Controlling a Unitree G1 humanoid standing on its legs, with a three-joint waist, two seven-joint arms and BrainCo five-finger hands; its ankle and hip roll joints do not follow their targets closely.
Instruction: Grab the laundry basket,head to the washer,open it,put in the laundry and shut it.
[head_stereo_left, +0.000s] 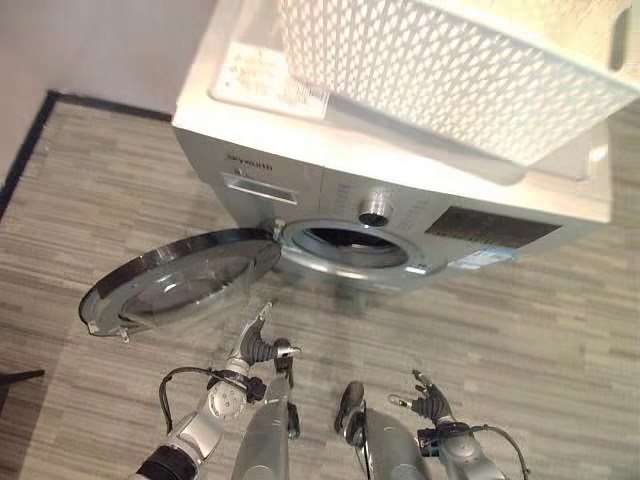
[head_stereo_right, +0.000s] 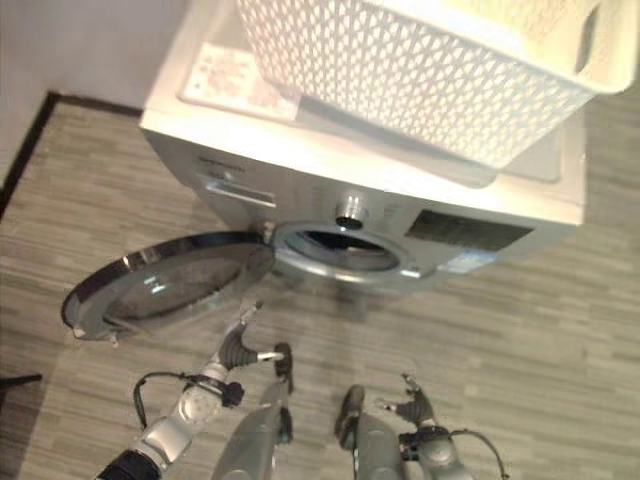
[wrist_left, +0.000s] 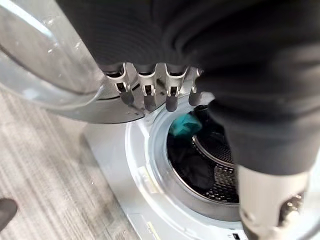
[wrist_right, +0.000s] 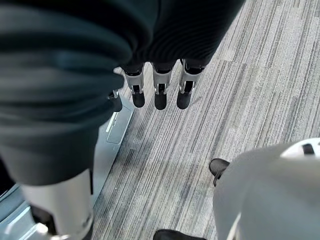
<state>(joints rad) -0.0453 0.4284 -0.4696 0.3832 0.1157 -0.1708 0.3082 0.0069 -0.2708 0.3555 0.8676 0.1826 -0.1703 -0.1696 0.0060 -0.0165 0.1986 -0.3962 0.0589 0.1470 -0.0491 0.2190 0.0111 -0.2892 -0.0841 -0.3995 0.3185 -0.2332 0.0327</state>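
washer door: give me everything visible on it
The washer door is round, with a dark shiny rim around a clear domed window that looks like glass or plastic. It stands fully open, swung out to the robot's left of the drum opening and hinged at that opening's left edge, hanging above the floor. The left hand sits just in front of the door's near edge, fingers straight; contact cannot be told. In the left wrist view the door's window shows beside those fingers.
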